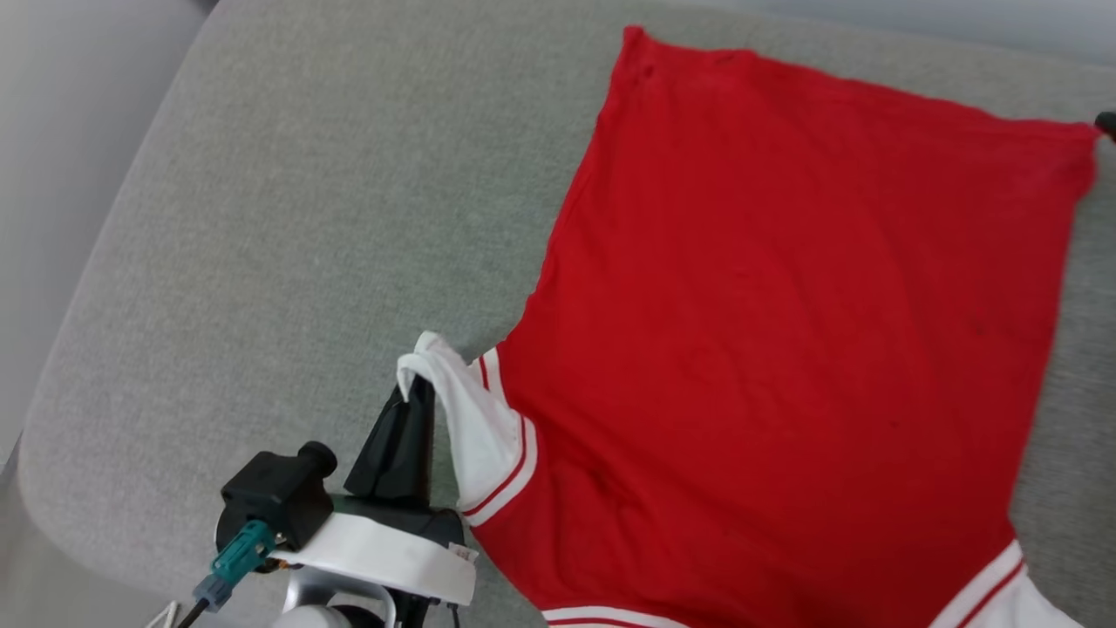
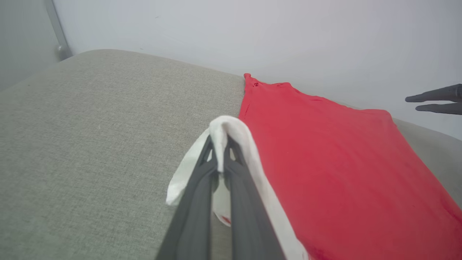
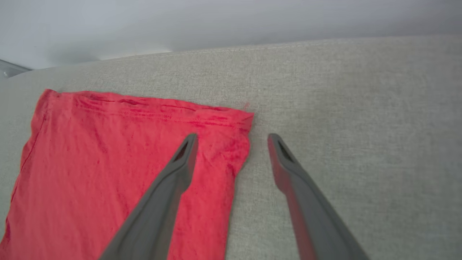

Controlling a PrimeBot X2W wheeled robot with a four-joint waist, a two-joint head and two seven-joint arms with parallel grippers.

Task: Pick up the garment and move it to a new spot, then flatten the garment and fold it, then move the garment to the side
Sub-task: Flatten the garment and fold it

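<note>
I logged the garment (image 1: 785,349) lying spread over the right part of a grey cushion (image 1: 305,218), with its hem at the far side and its sleeves at the near side. The face turned up was plain red. The fabric was thin, soft knit, mostly flat, with light wrinkles at the far right corner and a stitched hem line along the far edge. The body formed a rough four-sided panel that widened towards the near side. The left sleeve (image 1: 488,427) was white, and a band of red and white stripes ran where it bordered the red body. A second white sleeve with the same striped trim (image 1: 1011,593) lay at the near right. The left gripper (image 2: 218,144) was clamped narrow on a fold of the left sleeve, and the white cloth was raised off the cushion and draped over the dark fingertips. The right gripper (image 3: 232,139) stood with its jaws wide at the far right hem corner, one finger over the red fabric and the other over bare cushion. Neither finger touched. The cushion was a coarse woven textile with rounded edges. A smooth pale wall (image 2: 252,29) rose behind it.
</note>
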